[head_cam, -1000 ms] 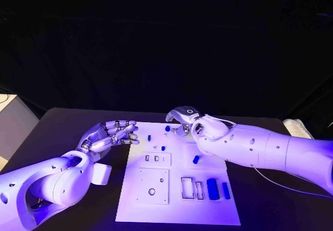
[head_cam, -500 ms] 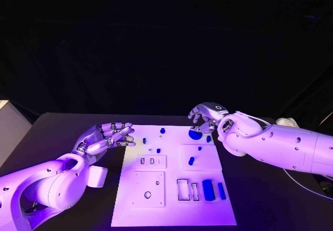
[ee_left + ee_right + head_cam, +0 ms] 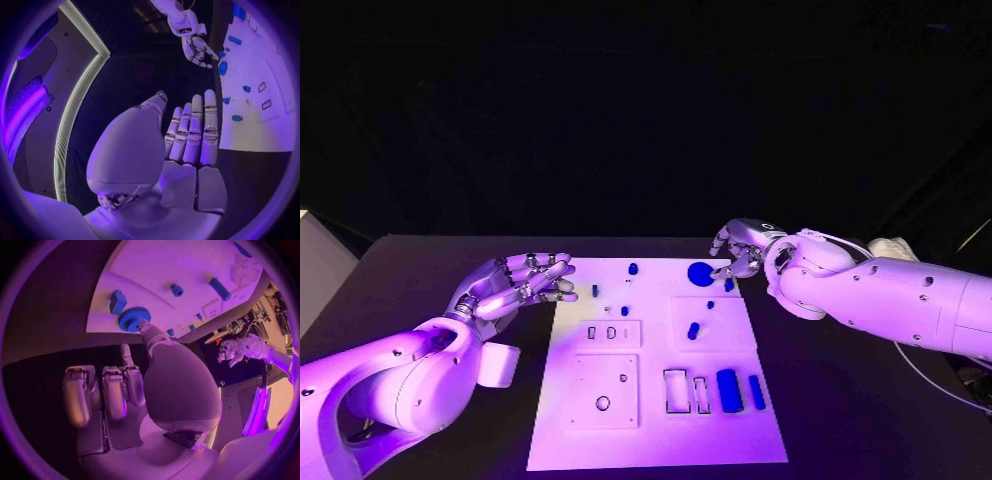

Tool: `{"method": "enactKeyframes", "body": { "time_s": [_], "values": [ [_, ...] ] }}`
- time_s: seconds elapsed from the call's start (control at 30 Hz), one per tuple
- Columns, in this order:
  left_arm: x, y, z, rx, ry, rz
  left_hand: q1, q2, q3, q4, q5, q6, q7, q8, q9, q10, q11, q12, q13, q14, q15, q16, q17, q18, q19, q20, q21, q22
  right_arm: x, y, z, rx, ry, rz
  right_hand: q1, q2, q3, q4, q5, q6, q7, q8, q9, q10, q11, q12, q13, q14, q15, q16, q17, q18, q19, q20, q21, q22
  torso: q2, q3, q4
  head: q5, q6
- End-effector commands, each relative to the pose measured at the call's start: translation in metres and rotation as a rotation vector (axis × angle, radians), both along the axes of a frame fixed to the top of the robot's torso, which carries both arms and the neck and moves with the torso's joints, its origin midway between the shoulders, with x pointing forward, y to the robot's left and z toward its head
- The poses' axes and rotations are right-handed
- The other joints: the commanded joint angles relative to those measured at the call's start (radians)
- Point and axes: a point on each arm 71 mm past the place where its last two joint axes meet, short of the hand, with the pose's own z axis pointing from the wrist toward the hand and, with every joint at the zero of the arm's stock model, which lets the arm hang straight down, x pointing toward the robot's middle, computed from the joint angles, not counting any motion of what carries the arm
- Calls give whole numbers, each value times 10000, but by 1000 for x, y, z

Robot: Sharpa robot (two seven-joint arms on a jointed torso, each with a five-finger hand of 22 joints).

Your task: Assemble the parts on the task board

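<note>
The right hand (image 3: 740, 255) has drawn back off the white task board (image 3: 646, 420), empty and nearly shut, leaving the round blue toothed gear (image 3: 701, 273) just beside its fingertips. The left hand (image 3: 519, 283) hovers open, holding nothing; the gear is yet to be picked up.

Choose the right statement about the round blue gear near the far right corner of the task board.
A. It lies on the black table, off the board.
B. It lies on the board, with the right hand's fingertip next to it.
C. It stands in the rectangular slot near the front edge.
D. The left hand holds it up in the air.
B. The blue gear lies flat on the white task board, and a fingertip of the right hand reaches its rim; whether it touches is unclear.
</note>
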Motion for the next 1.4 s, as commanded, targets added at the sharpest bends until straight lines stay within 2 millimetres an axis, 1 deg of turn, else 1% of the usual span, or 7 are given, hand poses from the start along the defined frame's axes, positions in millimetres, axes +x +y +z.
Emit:
{"method": "enactKeyframes", "body": {
  "time_s": [0.03,0.07,0.1,0.17,0.33,0.47,1.4],
  "values": [
    [0,-2,1,-98,-91,-220,88,-13,57,-1,-15,88,-13,-61,-11,35,3,-44,-4,-77,19,57,10,-18,-66,28,34,10,1,1,-8,149,746,-275,129,28,-88,161,81,-121,7,90,18,709,40,361,2173,1024,74,91,2416,-154,787,73,146,2102,-6,-14,14,5,-46],
    [0,-2,1,-95,-90,-215,95,-15,64,-6,-15,98,-15,-59,-11,48,0,-48,-4,-81,17,67,22,-18,-76,26,53,23,2,1,-9,173,740,-337,133,35,-108,194,101,-135,10,101,19,788,46,454,2273,1030,83,99,2444,-164,807,77,180,2145,-9,-13,15,6,-50],
    [0,-2,1,-92,-90,-212,95,-15,64,-6,-15,98,-15,-59,-11,48,0,-48,-4,-81,17,67,22,-18,-76,26,53,23,3,1,-9,197,740,-400,153,84,-142,328,422,-146,23,157,30,1000,58,691,2533,1058,99,135,2571,-196,866,97,281,2268,-15,-18,17,7,-63],
    [1,-2,1,-88,-88,-209,95,-15,64,-6,-15,98,-15,-59,-11,48,0,-48,-4,-81,17,67,22,-18,-76,26,53,23,5,1,-11,251,741,-498,179,105,-155,398,506,-160,29,184,33,1079,68,775,2626,1070,109,149,2623,-220,911,105,356,2361,-22,-24,23,-5,-70],
    [1,-2,1,-80,-87,-205,94,-15,66,-5,-15,100,-13,-60,-12,50,0,-50,-4,-82,16,70,25,-19,-79,26,58,27,6,3,-14,384,776,-604,169,142,-184,521,531,-183,39,212,33,1079,81,775,2626,1070,122,149,2623,-244,958,120,432,2455,-32,-29,27,6,-96],
    [1,-2,1,-70,-80,-194,94,-15,66,-5,-15,100,-13,-60,-12,50,0,-50,-4,-82,16,70,25,-19,-79,26,58,27,7,6,-16,486,728,-609,180,212,-165,620,586,-152,36,252,39,1079,80,775,2626,1070,127,149,2623,-256,979,126,467,2497,-25,-26,-7,111,-130],
    [3,-2,0,-55,-74,-174,87,-16,68,1,-15,99,1,-64,-15,51,3,-59,-6,-87,17,78,35,-20,-89,25,74,39,12,16,-25,780,1070,-560,77,295,-142,930,720,-126,27,290,27,1079,76,775,2626,1070,126,149,2623,-287,1038,133,561,2611,-29,-27,10,78,-152]
  ]
}}
